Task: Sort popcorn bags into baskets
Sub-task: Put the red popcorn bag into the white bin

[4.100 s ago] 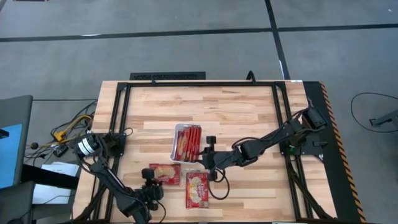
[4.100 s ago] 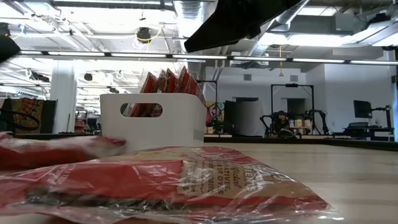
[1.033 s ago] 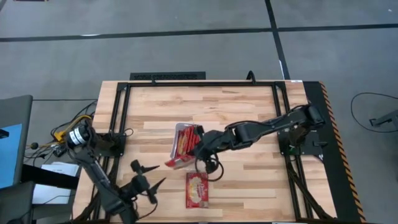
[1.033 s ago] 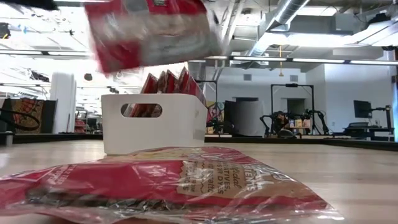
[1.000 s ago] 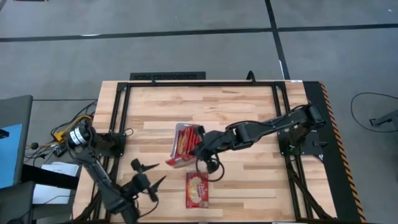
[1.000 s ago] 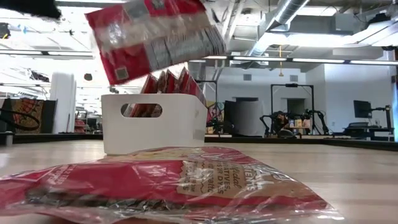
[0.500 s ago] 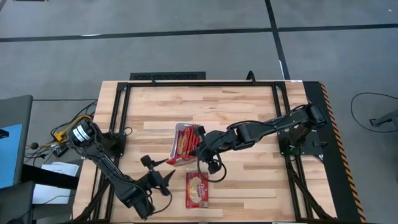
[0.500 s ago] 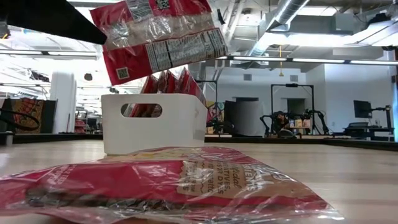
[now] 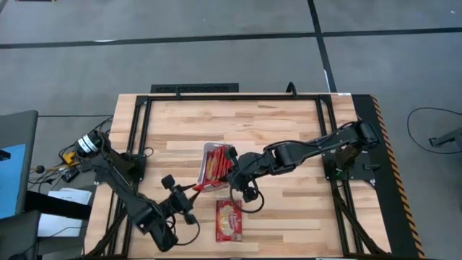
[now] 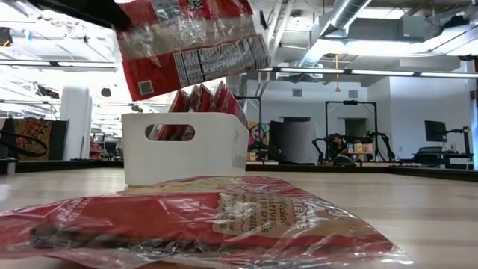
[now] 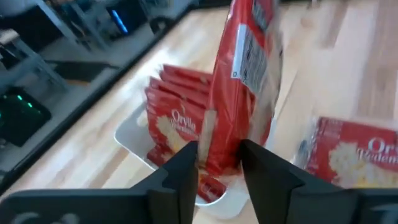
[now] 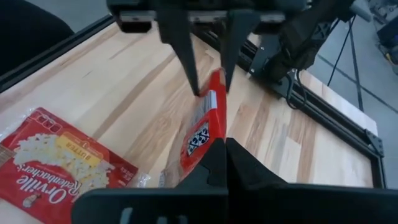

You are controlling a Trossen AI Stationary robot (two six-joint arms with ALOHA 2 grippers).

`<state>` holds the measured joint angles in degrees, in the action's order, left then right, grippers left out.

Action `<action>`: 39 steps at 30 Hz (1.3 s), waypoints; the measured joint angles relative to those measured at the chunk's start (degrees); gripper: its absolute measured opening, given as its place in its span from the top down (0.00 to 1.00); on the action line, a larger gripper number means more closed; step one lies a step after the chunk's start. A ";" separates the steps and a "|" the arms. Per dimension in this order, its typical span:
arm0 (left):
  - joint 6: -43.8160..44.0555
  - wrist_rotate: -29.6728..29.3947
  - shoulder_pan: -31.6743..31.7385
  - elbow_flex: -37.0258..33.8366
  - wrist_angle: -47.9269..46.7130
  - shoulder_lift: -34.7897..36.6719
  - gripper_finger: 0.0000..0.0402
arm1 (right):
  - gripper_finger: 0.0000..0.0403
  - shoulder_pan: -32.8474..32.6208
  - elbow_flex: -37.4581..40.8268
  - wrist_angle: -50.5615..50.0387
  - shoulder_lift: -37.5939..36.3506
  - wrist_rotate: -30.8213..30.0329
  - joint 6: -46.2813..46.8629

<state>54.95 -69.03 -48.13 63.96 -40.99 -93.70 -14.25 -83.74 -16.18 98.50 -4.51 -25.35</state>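
Observation:
A red popcorn bag (image 9: 208, 185) hangs on edge in the air over the near end of the white basket (image 9: 203, 163), between both grippers. In the low view its printed back (image 10: 187, 52) faces the camera above the basket (image 10: 209, 153). My right gripper (image 9: 229, 180) is shut on the bag's right end. My left gripper (image 9: 190, 192) reaches in from the near left, closing on the other end. Several red bags (image 11: 174, 109) stand upright in the basket. Another bag (image 9: 229, 219) lies flat on the table near the front. My left gripper is closing around the bag's near-left end (image 11: 221, 155), one finger (image 11: 186, 171) to each flat face, not yet pinching it. It comes almost level from the table's near left. The bag stands on edge, clear of table and basket. My right gripper pinches the bag's opposite end (image 12: 208, 140) between its shut fingers, slanting down from the table's right. The bag reaches away from the fingers toward the left gripper (image 12: 210, 87), lifted clear and on edge.
The flat bag (image 10: 194, 217) fills the foreground of the low view, right of the left arm. Black frame rails (image 9: 137, 144) run along the table's sides and far edge. Bare wood lies to the basket's left and far side.
My left gripper has moved up and toward the table's right and far side, to the hanging bag, and its shut fingers have opened wide, then narrowed around the bag's end. The right gripper has risen and shut, and the bag has tipped a little in its hold.

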 joint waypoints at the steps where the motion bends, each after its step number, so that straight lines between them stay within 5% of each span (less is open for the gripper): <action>1: -1.11 1.74 0.87 0.00 0.09 0.33 0.73 | 0.99 -0.14 0.00 0.34 0.02 0.00 -0.25; 9: -24.33 19.48 7.76 0.00 8.84 2.09 0.80 | 0.99 -0.38 0.00 1.50 0.07 0.11 -2.11; 14: -36.27 25.59 9.18 0.00 18.49 4.58 0.95 | 0.99 -0.36 0.00 1.43 0.07 0.07 -2.11; 22: -31.57 26.72 8.52 0.01 20.05 8.30 1.00 | 0.97 -0.58 -0.02 -5.21 -0.49 -5.94 1.19; 27: -24.34 30.14 6.71 -0.16 15.70 8.32 0.99 | 0.89 -2.63 2.86 -14.68 -4.48 -6.42 13.24; 33: -23.27 26.80 5.34 -3.35 20.28 4.69 0.93 | 0.88 -8.88 15.94 -9.00 -5.49 -11.35 23.91; 39: -27.93 27.97 5.90 -4.61 25.58 -1.79 0.78 | 0.82 -14.23 21.94 -2.77 -1.75 -16.04 24.98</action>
<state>27.03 -41.05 -42.23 59.35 -15.41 -95.49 -28.48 -61.80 -18.95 96.75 -20.56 -0.37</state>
